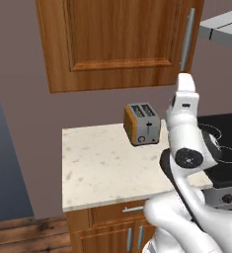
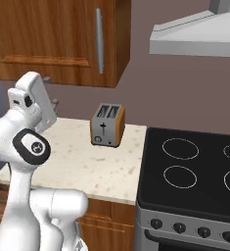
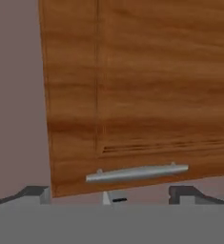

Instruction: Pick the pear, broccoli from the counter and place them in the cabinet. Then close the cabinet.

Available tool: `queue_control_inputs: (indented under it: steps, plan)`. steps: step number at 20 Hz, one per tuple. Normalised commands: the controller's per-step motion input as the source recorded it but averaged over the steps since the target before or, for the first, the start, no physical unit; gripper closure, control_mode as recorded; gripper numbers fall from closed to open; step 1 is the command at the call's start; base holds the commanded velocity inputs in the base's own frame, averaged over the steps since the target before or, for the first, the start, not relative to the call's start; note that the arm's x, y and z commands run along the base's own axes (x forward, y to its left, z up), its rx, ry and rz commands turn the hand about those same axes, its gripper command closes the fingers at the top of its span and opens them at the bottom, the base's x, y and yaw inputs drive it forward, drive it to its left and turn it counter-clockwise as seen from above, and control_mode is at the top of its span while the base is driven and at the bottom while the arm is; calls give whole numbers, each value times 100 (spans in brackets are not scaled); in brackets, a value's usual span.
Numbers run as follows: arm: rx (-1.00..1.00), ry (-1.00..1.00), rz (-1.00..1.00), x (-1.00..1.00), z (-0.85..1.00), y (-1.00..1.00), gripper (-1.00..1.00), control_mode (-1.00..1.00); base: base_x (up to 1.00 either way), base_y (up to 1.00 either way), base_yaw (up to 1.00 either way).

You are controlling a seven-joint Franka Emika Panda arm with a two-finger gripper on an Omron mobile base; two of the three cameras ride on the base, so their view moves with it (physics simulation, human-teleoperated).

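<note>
Up on the wall over the counter [image 1: 102,168]: the brown wooden cabinet [image 1: 117,44], door shut flat, with a long silver bar handle [image 1: 188,37] down the door's edge nearest the stove. Reaches up high in front of that door with the white arm. Looks straight at the wood from the hand view, close up, with the handle lying across the picture near the door's edge. Holds the gripper [image 3: 109,194] just short of the handle, jaws wide apart, one dark finger tip [image 3: 35,193] off to each side and nothing between them. Cannot tell if anything touches the handle. Down on the speckled counter, near the back wall, stands an orange and silver toaster [image 1: 142,123], upright, slots on top. Right beside the counter sits the black stovetop [image 2: 195,171] with its ring burners, and above that hangs the grey range hood [image 2: 199,34]. Under the counter, wooden drawers [image 1: 112,212] with small silver pulls.
</note>
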Motion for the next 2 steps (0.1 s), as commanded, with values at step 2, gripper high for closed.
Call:
queue_control_inputs:
  steps: [2]
  plan:
    - [-3,0,27,-100,58,0,-100,-100,0,0,0]
